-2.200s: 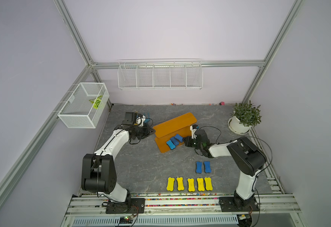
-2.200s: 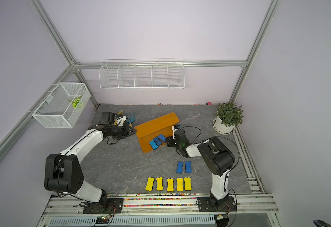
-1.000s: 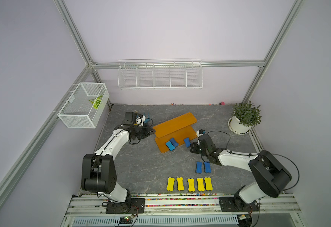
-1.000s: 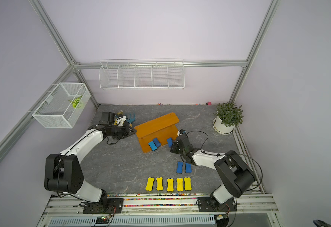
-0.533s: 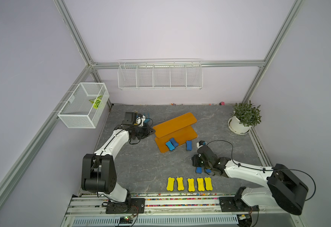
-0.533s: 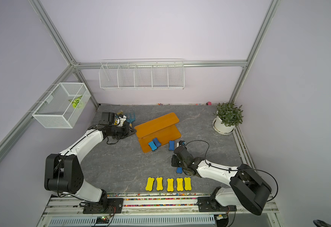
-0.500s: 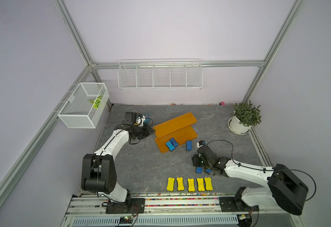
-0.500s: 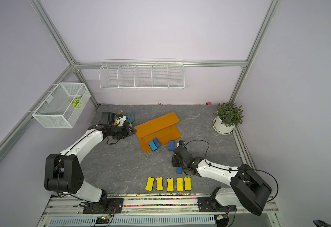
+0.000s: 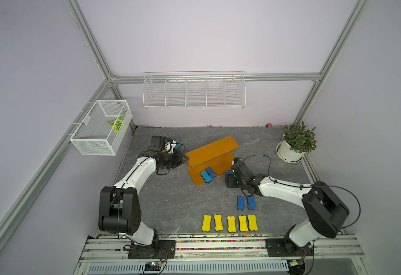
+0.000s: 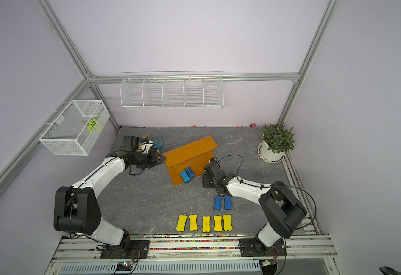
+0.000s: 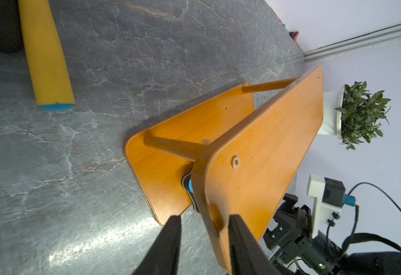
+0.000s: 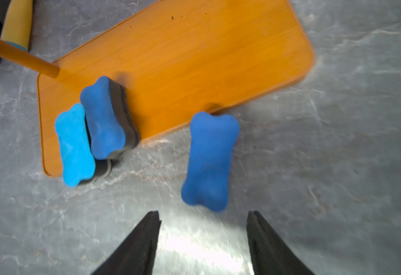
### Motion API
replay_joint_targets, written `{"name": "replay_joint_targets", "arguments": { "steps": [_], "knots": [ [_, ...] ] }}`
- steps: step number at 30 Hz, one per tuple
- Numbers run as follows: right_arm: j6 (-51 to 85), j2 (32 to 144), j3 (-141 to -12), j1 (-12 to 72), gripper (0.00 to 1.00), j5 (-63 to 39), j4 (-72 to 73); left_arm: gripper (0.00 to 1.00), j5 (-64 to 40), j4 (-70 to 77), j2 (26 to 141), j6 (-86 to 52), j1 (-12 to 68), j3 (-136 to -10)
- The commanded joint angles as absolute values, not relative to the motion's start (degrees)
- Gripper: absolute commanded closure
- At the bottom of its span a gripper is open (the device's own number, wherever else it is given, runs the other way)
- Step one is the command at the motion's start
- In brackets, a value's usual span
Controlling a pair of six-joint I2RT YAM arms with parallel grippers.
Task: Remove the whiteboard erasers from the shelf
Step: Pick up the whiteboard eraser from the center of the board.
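Observation:
The orange shelf [image 9: 210, 152] stands mid-table. Two blue whiteboard erasers [image 9: 208, 174] lie side by side on its lower board [image 12: 194, 59], one leaning on the other [image 12: 104, 119]. A third blue eraser [image 12: 209, 162] lies on the table against that board's edge, just ahead of my right gripper [image 12: 203, 213], which is open and empty. My left gripper [image 11: 204, 220] is open, its fingers on either side of the top board's corner [image 11: 261, 152]. Two blue erasers [image 9: 246, 202] and a row of several yellow ones [image 9: 229, 223] lie on the table toward the front.
A potted plant [image 9: 295, 142] stands at the back right. A yellow-handled tool [image 11: 45, 54] lies behind the left arm. White wire baskets hang on the back wall [image 9: 193, 91] and the left wall [image 9: 99, 128].
My right gripper went from the shelf to the blue pair on the table, then back to the loose blue eraser, and opened. My left jaws have parted around the top board.

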State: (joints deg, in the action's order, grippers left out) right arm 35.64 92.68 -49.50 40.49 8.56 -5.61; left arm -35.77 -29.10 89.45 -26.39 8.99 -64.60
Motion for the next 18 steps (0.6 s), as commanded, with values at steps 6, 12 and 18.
{"name": "replay_joint_targets", "arguments": {
  "steps": [6, 12, 18],
  "knots": [
    [33.7, 97.0, -52.9, 39.9, 0.33, 10.1, -5.6, 0.57, -35.1, -30.0, 88.6, -25.5, 8.6, -64.6],
    [34.6, 98.9, -53.0, 39.9, 0.36, 11.2, -4.7, 0.56, -35.1, -30.1, 88.6, -25.5, 8.6, -64.6],
    [34.5, 101.2, -54.1, 39.8, 0.44, 11.3, -4.3, 0.56, -35.0, -30.1, 88.6, -25.6, 8.6, -64.6]
  ]
}}
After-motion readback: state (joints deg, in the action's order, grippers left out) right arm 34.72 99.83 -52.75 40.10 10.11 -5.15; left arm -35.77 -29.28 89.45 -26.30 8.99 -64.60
